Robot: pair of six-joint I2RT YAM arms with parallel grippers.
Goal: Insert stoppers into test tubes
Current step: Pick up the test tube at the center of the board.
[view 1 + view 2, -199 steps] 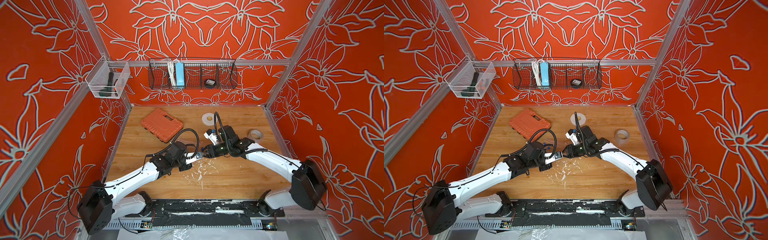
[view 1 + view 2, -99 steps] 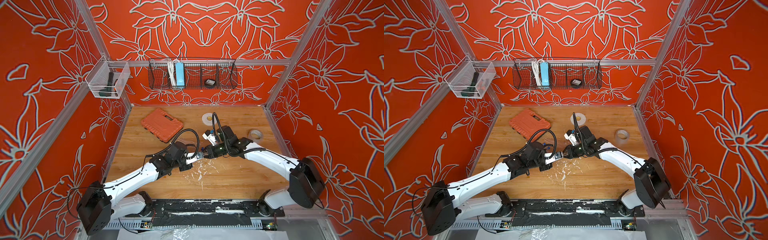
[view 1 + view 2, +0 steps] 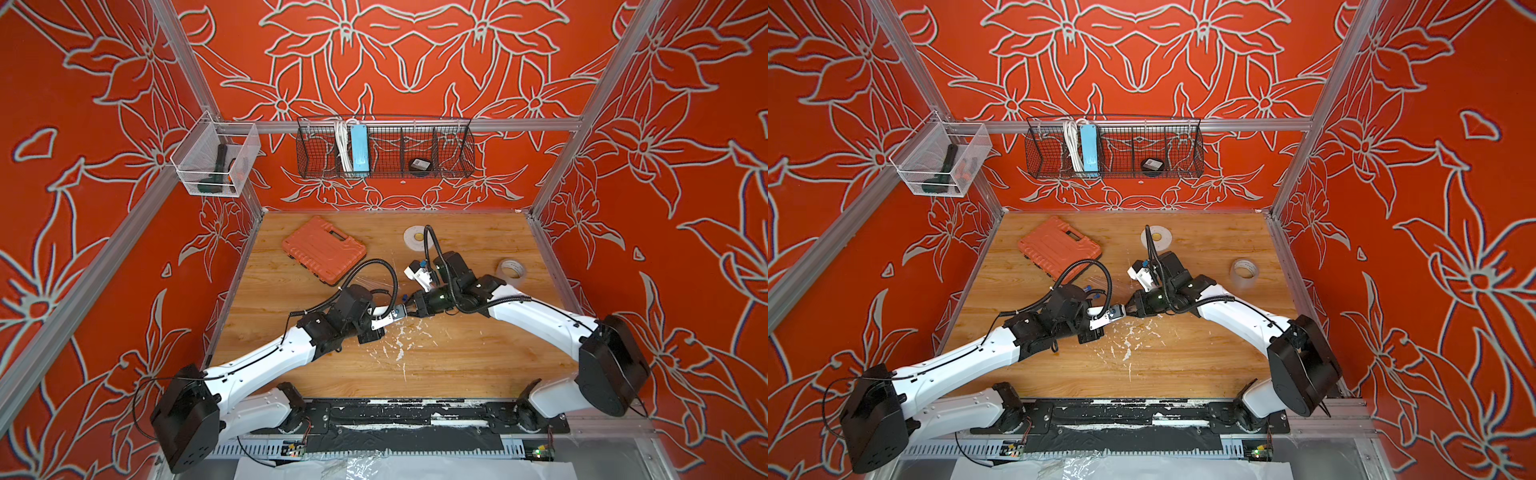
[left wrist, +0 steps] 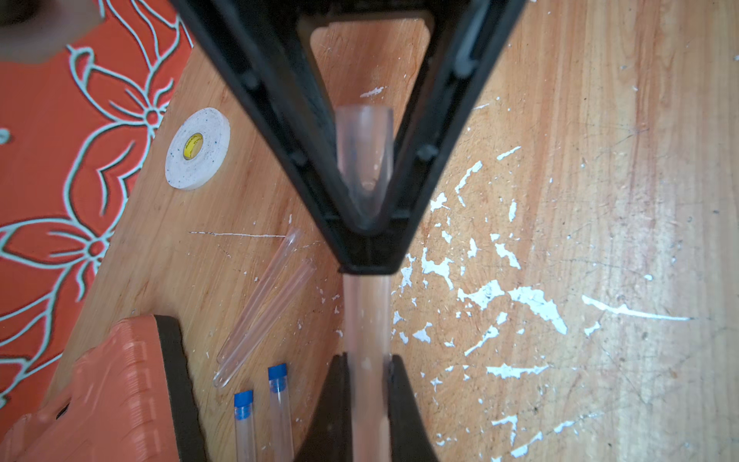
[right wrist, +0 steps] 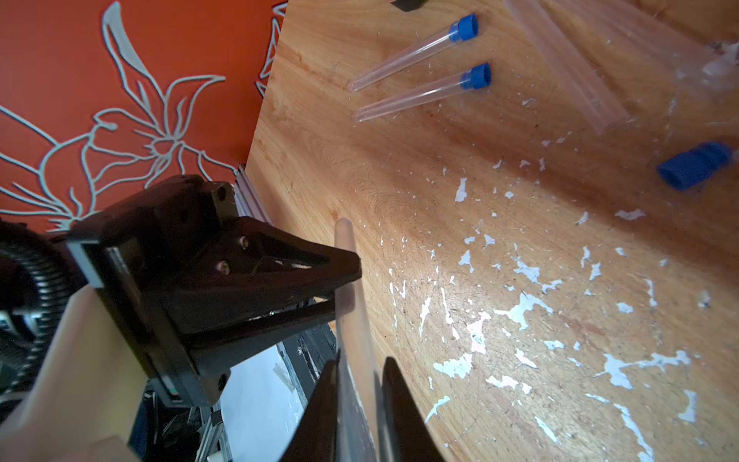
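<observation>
Reading from the left across the wooden table [image 3: 457,374], finds an orange case [image 3: 324,250] lying flat toward the back, unmoved since a second ago. Just beside it, finds two stoppered tubes [image 4: 280,412] lying side by side, each plugged with a blue stopper [image 4: 277,372]. Past them, finds two open tubes [image 4: 266,304] with bare mouths, lying against each other.

Further right, meets the left gripper [image 3: 397,312], pinched fully closed on the held test tube [image 4: 366,316] exactly as before. Shows the tube's rounded end poking out past the fingers [image 5: 304,260] in the right wrist view.

Then comes to the right gripper [image 3: 409,306], tip to tip with the left in both top views. Now squeezed down on that same tube, after standing clearly wider a second ago. Shows the tube's open mouth reaching back between the right jaws in the left wrist view. Keeps the tube lifted above the flaked white paint, spanning from one gripper to the other.

Spots one loose stopper [image 5: 694,170], blurred, lying on the wood apart from the held tube.

Farther right, finds a white tape roll [image 3: 415,237] near the back and a clear tape roll [image 3: 512,270] beside the right forearm, both unmoved. Detects hardly any other change in arm posture.
</observation>
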